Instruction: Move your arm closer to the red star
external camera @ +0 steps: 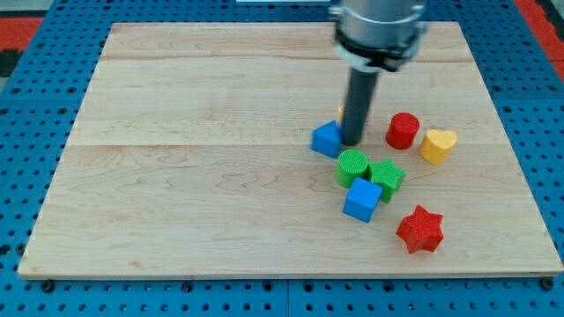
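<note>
my tip bare rod, no pincer, touching blue block | red star well apart toward bottom-right | likely light, rigid, slides easily; nudge a flat side, not a point

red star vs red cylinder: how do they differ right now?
Shape: the red star has points; the red cylinder is round and stands upright.
Position: the star sits alone toward the view's bottom right; the cylinder is higher up, beside the yellow heart.
Distance: my tip, by the blue block, is nearer the cylinder than the star.
Both are red and lie on the wooden board.
</note>
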